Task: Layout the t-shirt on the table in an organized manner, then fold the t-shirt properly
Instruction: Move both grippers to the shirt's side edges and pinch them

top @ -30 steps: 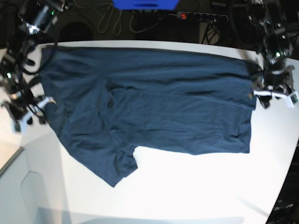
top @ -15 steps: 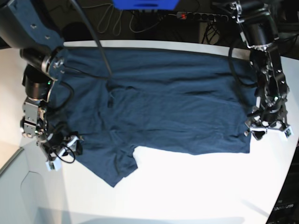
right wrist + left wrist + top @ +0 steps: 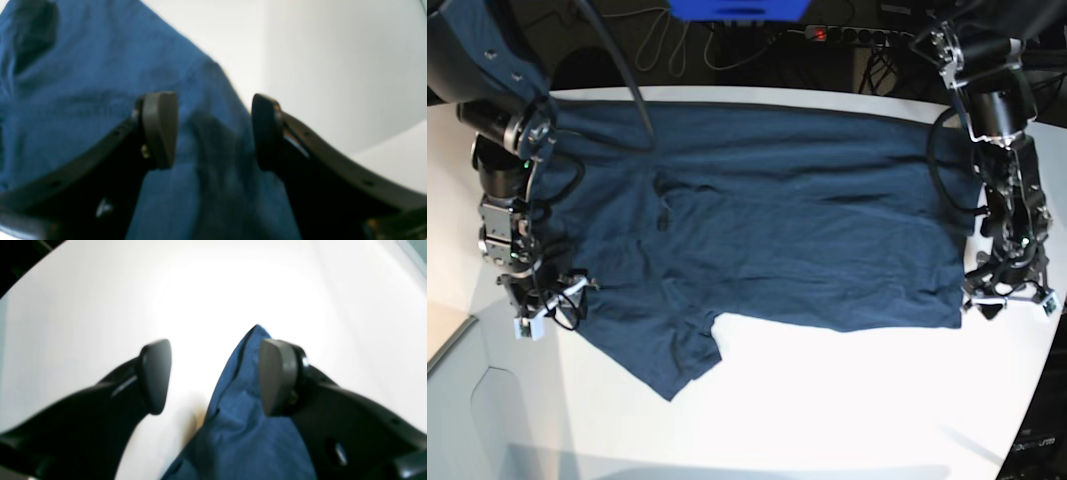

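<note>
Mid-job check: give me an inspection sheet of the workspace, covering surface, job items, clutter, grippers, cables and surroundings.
Surface: table, white, bare along the near side.
Job's things: t-shirt, dark navy, spread flat with some wrinkles, one sleeve pointing to the near edge.
Clutter: nothing seen.
Grippers: left gripper open over the shirt's corner; right gripper open over the shirt's edge; neither grips cloth.
Cables: black cables run along both arms; more lie behind the table.
Surroundings: power strip and a blue object behind the table.

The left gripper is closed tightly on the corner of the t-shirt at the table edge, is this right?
Not quite. In the left wrist view the left gripper is open: its jaws stand wide apart, with the corner of the t-shirt lying loose between them on the table.
</note>
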`<state>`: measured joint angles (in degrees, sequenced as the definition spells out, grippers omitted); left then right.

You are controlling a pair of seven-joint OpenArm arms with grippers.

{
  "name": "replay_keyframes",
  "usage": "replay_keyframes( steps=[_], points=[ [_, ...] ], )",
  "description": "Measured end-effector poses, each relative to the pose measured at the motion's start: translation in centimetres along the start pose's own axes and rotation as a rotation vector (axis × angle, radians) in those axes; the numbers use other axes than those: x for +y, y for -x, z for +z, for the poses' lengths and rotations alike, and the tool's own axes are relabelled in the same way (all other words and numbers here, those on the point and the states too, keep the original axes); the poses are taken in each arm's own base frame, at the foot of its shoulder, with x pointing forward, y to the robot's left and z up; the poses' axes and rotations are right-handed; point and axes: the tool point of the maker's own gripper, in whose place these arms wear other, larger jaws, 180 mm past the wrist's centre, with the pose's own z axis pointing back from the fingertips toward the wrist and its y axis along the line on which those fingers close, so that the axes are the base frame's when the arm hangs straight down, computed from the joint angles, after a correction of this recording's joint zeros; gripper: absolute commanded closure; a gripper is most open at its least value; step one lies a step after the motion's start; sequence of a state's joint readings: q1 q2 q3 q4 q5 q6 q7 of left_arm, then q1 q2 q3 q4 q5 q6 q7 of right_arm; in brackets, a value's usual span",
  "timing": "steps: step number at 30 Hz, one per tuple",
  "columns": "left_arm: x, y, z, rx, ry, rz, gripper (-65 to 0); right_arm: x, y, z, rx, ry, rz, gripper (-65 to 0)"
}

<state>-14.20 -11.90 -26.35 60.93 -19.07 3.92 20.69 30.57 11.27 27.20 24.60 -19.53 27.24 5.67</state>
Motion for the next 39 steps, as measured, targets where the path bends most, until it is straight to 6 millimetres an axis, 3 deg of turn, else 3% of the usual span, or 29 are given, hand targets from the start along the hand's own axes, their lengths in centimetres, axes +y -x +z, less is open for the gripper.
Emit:
replay_keyframes(
  steps=[3,7,10,17,20,22,26,30,39],
  points=[
    [0.5,1.2,-0.5,0.009,-0.013,-0.014,-39.9,-0.4,0.1,0.0,-0.001,0.024,0.001,-35.4],
    [-0.5,2.7,-1.3,0.033,0.009,-0.101,-39.9,-2.5,0.4,0.3,-0.001,0.134,0.009,-35.5],
    [-1.0,2.7,-1.7,0.004,0.023,-0.135,-39.9,-2.3,1.1,0.4,0.011,0.130,0.007,-35.5],
    [-0.2,4.6,-2.9,0.070,-0.013,-0.119,-39.9,-1.3,2.4,0.0,0.013,0.105,-0.031,-35.2],
    [-0.3,4.4,-3.4,0.077,-0.020,-0.112,-39.9,-1.1,2.6,-0.3,0.055,0.083,0.025,-34.3],
    [-0.5,4.5,-3.5,0.080,-0.013,-0.137,-39.9,-0.7,2.6,-0.3,0.054,0.069,0.057,-29.8],
    [-2.4,5.3,-3.6,0.105,0.033,-0.224,-39.9,-0.3,2.7,-0.4,0.058,0.057,0.075,-13.5],
    [-3.7,4.0,-3.9,0.076,0.057,-0.237,-39.9,-0.3,2.7,-0.4,0.055,0.059,0.066,-1.5],
    [-1.3,6.3,-4.9,0.169,-0.015,-0.227,-39.7,-0.3,2.7,-0.4,0.058,0.059,0.065,0.0]
  ],
)
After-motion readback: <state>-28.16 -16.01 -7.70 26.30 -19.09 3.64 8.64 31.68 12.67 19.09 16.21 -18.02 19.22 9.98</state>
